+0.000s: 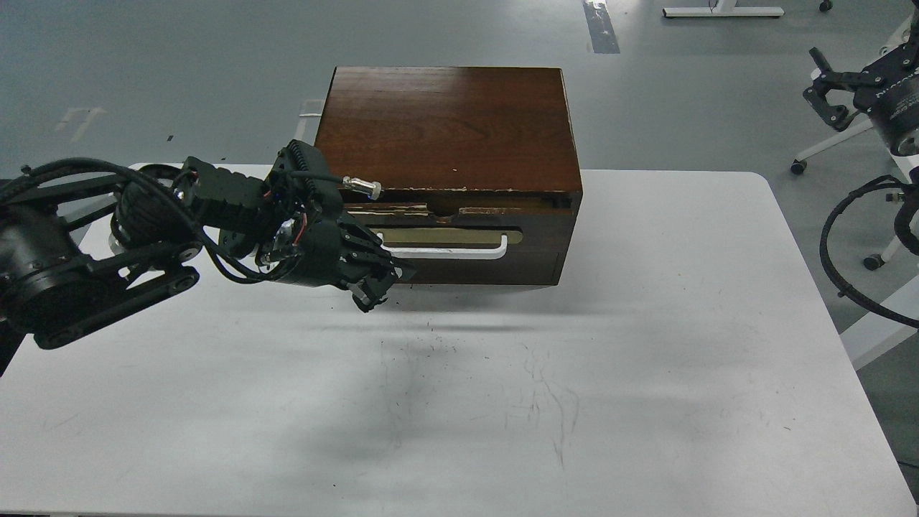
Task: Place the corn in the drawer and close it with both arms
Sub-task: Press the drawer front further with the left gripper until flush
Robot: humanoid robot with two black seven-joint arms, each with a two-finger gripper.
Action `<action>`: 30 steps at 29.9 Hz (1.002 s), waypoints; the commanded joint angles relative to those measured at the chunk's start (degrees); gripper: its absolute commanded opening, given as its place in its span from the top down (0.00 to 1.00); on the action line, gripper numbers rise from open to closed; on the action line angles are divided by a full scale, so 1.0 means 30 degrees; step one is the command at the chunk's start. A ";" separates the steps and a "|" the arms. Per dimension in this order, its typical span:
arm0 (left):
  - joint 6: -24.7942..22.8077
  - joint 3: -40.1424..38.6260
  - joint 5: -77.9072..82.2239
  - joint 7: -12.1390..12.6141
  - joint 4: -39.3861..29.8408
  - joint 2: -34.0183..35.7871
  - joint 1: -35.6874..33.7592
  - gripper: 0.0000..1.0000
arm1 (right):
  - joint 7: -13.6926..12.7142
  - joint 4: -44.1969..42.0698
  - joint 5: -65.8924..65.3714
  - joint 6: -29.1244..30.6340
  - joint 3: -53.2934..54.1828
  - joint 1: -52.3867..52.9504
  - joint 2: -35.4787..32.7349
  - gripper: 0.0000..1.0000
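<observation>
The dark brown drawer (459, 244) with its white bar handle (449, 251) sits pushed in, its front level with the wooden cabinet (445, 129). The corn is not in view. My left gripper (380, 281) hangs just in front of the drawer's lower left corner, below the handle's left end, fingers pointing down and right. Its fingers are closed. My right gripper (820, 87) is raised far to the right, off the table, with its fingers apart and empty.
The cabinet stands at the back middle of the white table (646, 345). The table's right edge (811, 273) is close to black cables and wheeled stand legs (861, 237) on the grey floor.
</observation>
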 commanded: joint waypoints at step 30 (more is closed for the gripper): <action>0.0000 -0.0230 -0.0055 0.0182 0.2232 -0.0719 0.0024 1.00 | 0.0030 -0.0143 0.0000 0.0000 0.0059 -0.0035 -0.0164 0.00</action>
